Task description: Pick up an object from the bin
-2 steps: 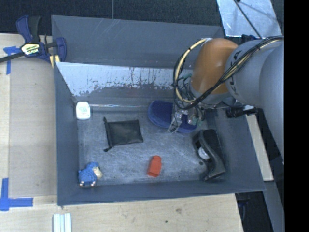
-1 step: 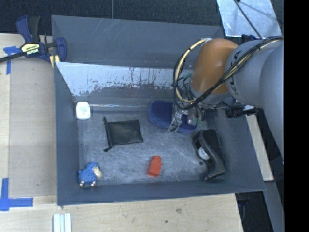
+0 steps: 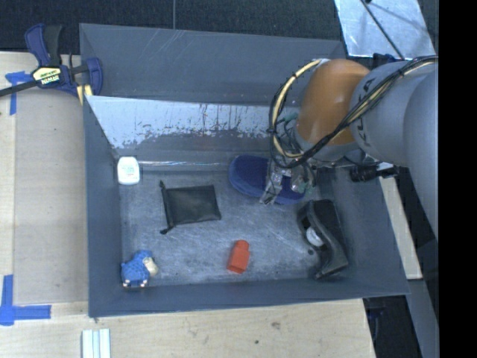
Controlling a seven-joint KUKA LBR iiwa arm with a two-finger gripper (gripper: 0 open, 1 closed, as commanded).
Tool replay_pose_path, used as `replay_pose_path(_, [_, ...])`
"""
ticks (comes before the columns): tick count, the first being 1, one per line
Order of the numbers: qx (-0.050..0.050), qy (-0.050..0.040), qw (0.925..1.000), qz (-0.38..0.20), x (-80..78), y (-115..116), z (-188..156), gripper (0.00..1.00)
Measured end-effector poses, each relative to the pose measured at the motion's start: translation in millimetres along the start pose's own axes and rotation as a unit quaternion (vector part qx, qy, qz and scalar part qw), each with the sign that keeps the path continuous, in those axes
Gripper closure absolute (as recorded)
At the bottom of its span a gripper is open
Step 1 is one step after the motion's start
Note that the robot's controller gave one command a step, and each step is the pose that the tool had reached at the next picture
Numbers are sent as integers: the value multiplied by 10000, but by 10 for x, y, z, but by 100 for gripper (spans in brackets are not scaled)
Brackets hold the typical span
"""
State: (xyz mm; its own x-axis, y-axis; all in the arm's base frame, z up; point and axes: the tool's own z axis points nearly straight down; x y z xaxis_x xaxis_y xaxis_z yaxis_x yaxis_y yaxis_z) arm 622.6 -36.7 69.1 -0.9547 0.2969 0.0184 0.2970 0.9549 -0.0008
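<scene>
Along the near wall of the grey metal bin [image 3: 100,222], well off toward the view's left of the pincer [image 3: 277,191], lie a small blue-and-yellow toy [image 3: 138,268] and a little red block [image 3: 238,256]. Closer in, a flat black pouch [image 3: 190,205] lies left of it and a curved black plastic tool [image 3: 324,237] just beside it. The pincer sits low on the right edge of a dark blue rounded object [image 3: 250,174] by the far wall. I cannot tell whether it is wide or narrow. So near that edge, a grip would likely slip off.
</scene>
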Motion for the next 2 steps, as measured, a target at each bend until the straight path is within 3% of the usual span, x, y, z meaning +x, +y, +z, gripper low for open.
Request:
replay_pose_path(1, [2, 1, 10000, 52, 1, 0, 1, 100])
replay_pose_path(2, [-11, -154, 9998, -141, -5, -60, -1106, 100])
